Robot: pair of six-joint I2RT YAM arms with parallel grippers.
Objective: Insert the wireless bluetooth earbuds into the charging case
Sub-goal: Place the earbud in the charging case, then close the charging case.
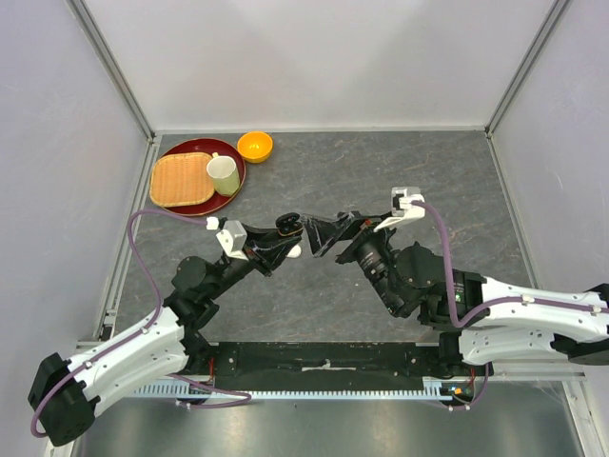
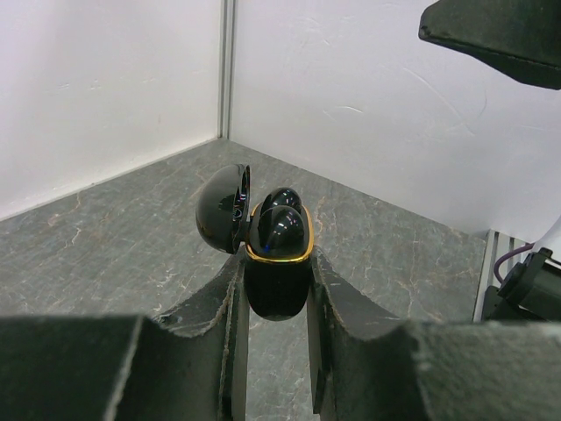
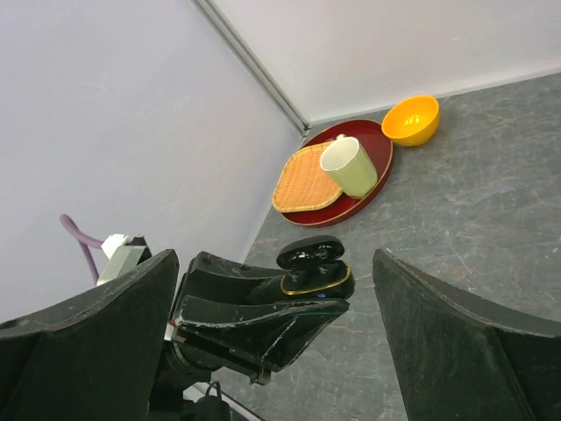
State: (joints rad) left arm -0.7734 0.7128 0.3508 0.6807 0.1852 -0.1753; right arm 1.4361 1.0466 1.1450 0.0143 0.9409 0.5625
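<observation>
Left gripper clamps the black charging case upright between its fingers, the lid hinged open to one side. We see two glossy black earbuds seated in the gold-rimmed base, one behind the other in the left wrist view. Facing it, our right gripper stands with its jaws spread wide and holds nothing. The case is just in front of it, between the two arms over the middle of the table. Toward the far left corner of that grey, stone-patterned table, a red tray carries a woven mat and a pale green cup. An orange bowl sits just beside the tray's rim.
</observation>
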